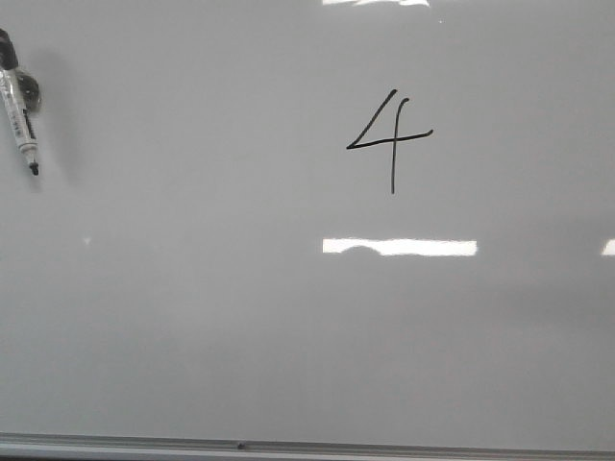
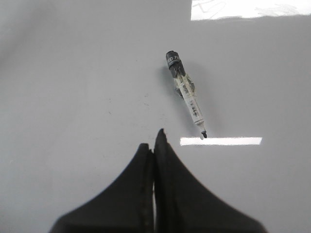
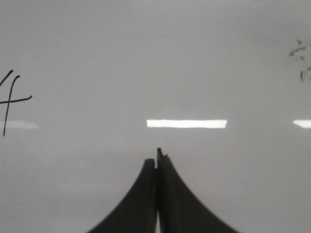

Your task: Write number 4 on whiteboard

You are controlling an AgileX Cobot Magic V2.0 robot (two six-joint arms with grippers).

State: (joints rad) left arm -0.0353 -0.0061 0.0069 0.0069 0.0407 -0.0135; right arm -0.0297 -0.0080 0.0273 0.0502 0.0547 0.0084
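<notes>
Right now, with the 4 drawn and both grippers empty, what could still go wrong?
1. The marker lies uncapped on the whiteboard, tip bare; it may dry out or leave a stray mark if nudged.
2. The left gripper hangs shut close to it; a low sweep could knock it.
3. The number 4 could smear if an arm brushes it.

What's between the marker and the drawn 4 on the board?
Nothing. In the front view the marker lies at the far left and the number 4 sits right of centre; only bare whiteboard shows between them.
</notes>
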